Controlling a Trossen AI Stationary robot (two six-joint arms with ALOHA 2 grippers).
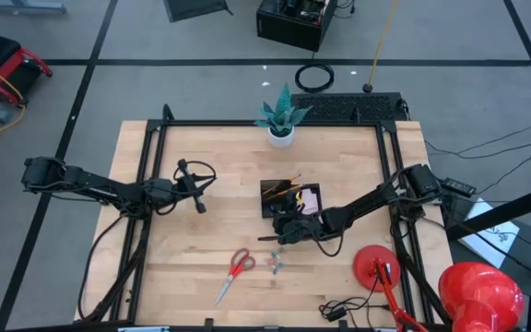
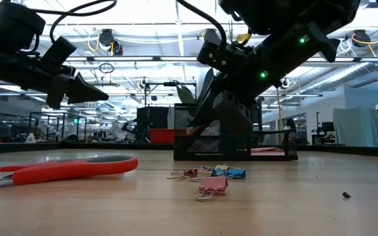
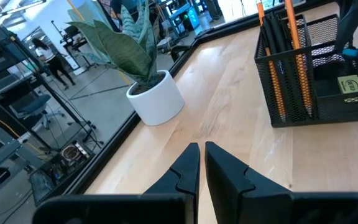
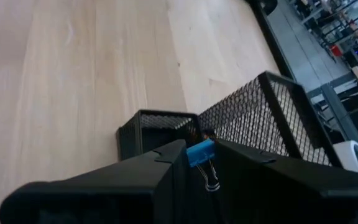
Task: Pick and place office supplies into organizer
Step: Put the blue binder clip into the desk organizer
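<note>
At the left of the high view, the left gripper hangs over bare wood, well apart from everything else. Its two dark fingers are pressed close together and hold nothing.

Lower down, near the bottom middle, the red-handled scissors lie flat on the table. Just to their right sits a little bunch of small clips. In the low view these clips lie in front of the black mesh organizer, and a pink one is nearest the camera.

In the middle of the high view is the organizer. Pens and orange pencils stand in its tall part, and a pink sticky-note pad lies in its low tray.

The right gripper is just below the organizer, close to its edge. Its fingers pinch a blue clip right over the mesh wall.

At the top middle stands a plant in a white pot.
</note>
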